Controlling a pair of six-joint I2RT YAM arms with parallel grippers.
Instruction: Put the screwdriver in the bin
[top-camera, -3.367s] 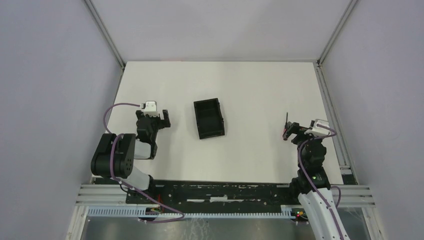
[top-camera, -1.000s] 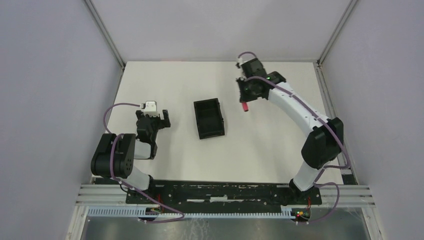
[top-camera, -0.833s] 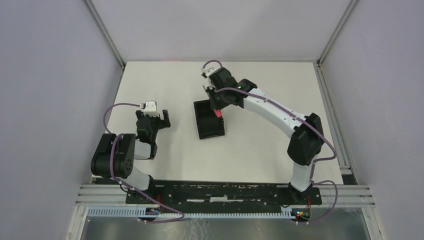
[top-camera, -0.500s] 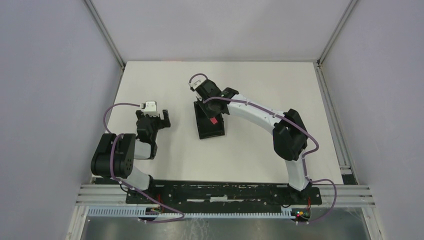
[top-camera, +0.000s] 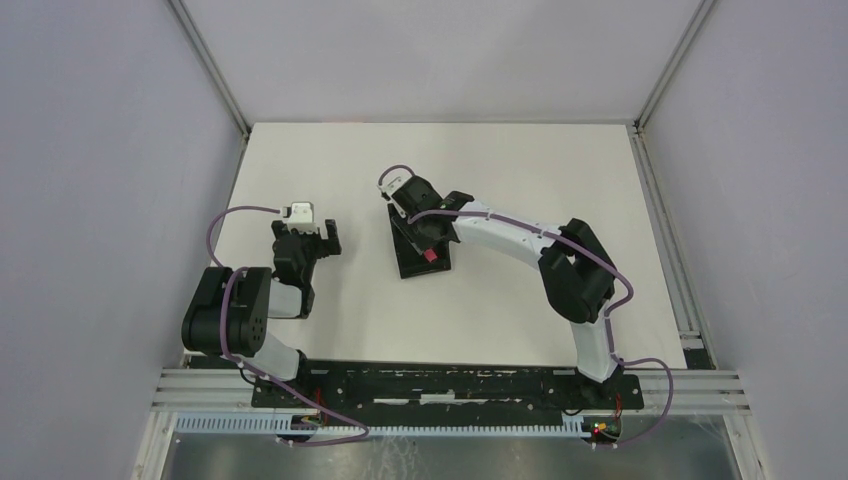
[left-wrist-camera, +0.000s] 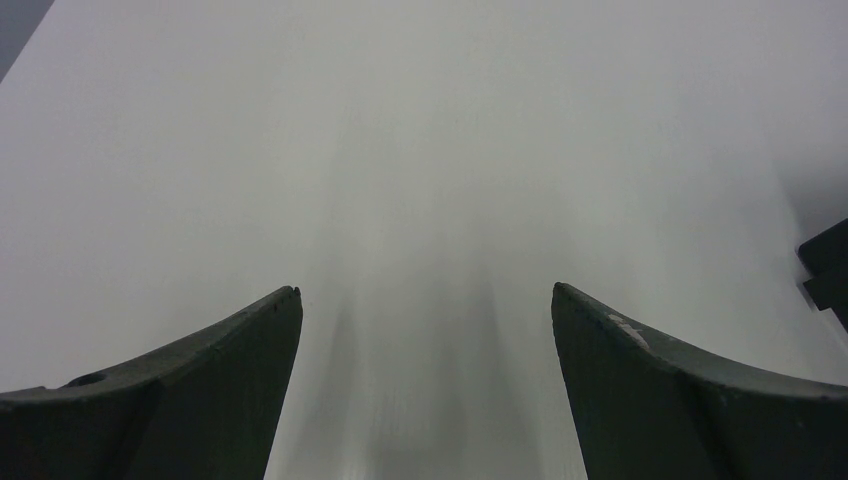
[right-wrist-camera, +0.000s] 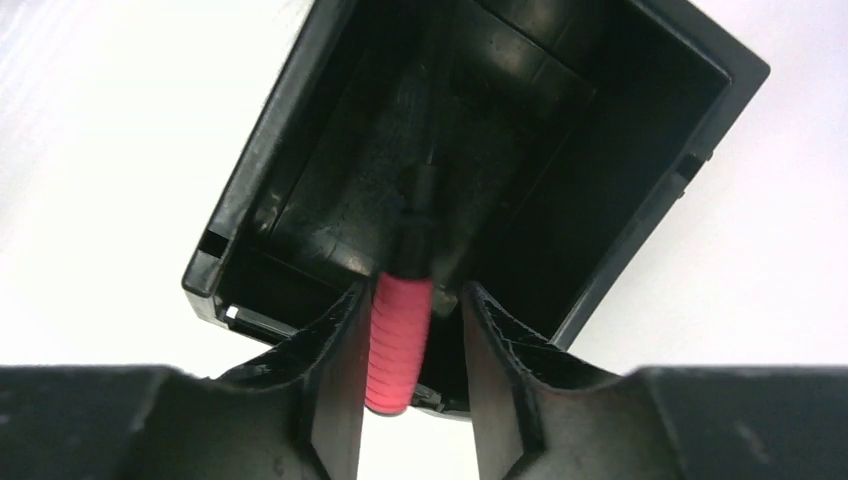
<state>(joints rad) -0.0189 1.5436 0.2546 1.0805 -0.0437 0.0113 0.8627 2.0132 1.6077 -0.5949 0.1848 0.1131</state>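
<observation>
Now R gripper (right-wrist-camera: 412, 292) is opening around the screwdriver's handle, letting it go into the bin (right-wrist-camera: 650, 130), shaft pointing 12 o'clock. Risk: handle sits above the 6 o'clock wall, so it may tip out on release. L gripper (left-wrist-camera: 425, 300) has fingers apart.

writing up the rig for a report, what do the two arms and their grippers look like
The left arm and right arm are white tubes between chunky black joints, each trailed by a purple cable. A small white block sits at each wrist. The left gripper and right gripper each have two dark, curved, tapering fingers.
</observation>
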